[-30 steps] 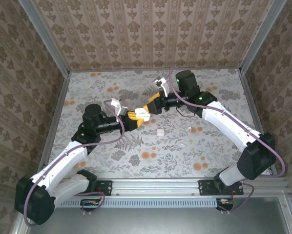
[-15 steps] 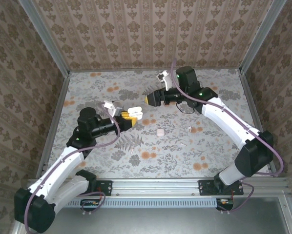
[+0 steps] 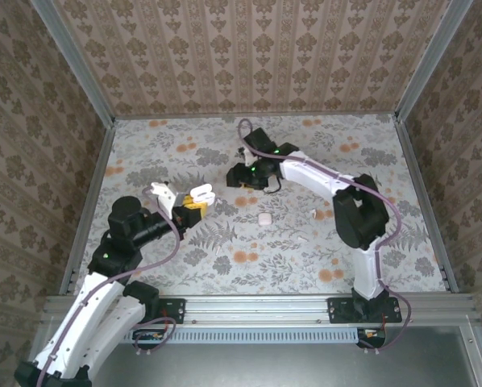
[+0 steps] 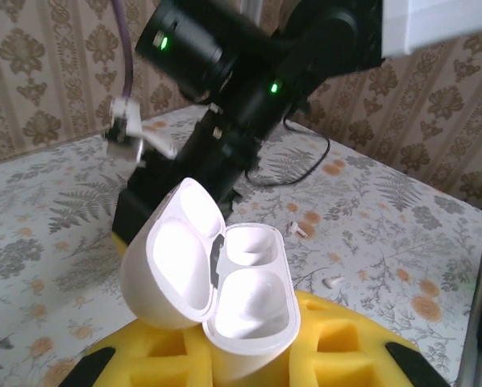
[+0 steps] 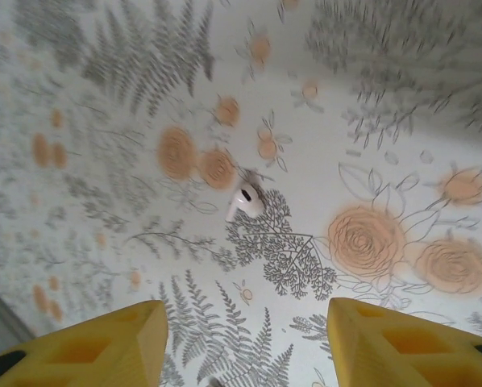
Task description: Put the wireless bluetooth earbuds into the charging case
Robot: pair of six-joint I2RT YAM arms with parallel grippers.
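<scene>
My left gripper (image 3: 190, 209) is shut on the open white charging case (image 3: 200, 195), holding it above the table. In the left wrist view the case (image 4: 253, 302) stands between the yellow fingers (image 4: 346, 355), lid (image 4: 170, 258) tipped back to the left and both wells empty. My right gripper (image 3: 238, 178) points down over the middle of the table. Its yellow fingers (image 5: 96, 343) are open with nothing between them, and one white earbud (image 5: 245, 201) lies on the cloth just ahead of them. Two more earbuds (image 3: 313, 214) (image 3: 302, 239) lie to the right.
A closed small white case (image 3: 264, 218) lies on the floral tablecloth (image 3: 370, 161) between the arms. Another small white piece (image 3: 218, 250) lies nearer the front. Metal rails (image 3: 88, 201) and patterned walls border the table. The right arm's black wrist (image 4: 241, 105) hangs close behind the held case.
My left arm has drawn back left and toward the front, carrying the open case. My right arm has swung left and down toward the table, and its jaws have narrowed somewhat.
</scene>
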